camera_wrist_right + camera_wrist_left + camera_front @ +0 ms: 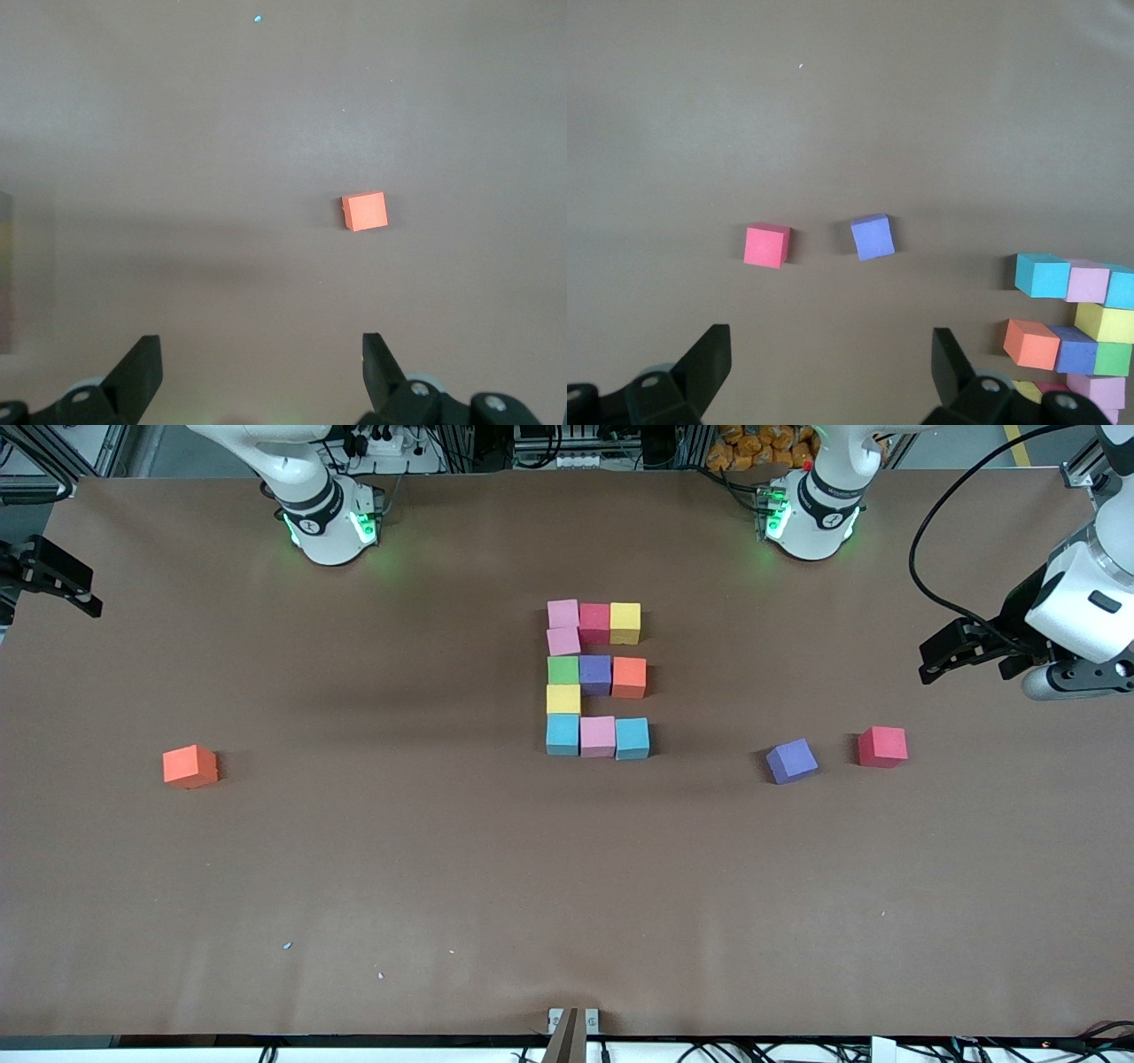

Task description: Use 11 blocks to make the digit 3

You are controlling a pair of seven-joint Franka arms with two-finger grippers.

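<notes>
The digit 3 of touching blocks sits mid-table, eleven cubes, reading like an "E". The left gripper hangs spread and empty over the left arm's end, near a loose purple cube; the right gripper, also spread, waits over the right arm's end

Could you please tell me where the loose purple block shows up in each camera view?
Front view: purple block beside the loose red block, toward the left arm's end.
Left wrist view: purple block, near the middle.
Right wrist view: not in it.
Shared landmark: the red block beside it.
</notes>
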